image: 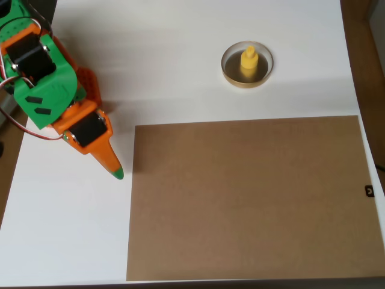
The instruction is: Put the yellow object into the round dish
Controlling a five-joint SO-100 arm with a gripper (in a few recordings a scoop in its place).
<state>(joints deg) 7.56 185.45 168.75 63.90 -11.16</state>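
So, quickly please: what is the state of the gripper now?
Gripper: holding nothing; its fingers look closed to one tip, though this is hard to tell from above. The yellow object stands in the dish.

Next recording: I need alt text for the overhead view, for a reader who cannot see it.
A small yellow object stands upright inside a round dish near the top of a white table. The orange-and-green arm's tool sits far off at the left, holding nothing, its tip beside a large brown board covering the lower right.
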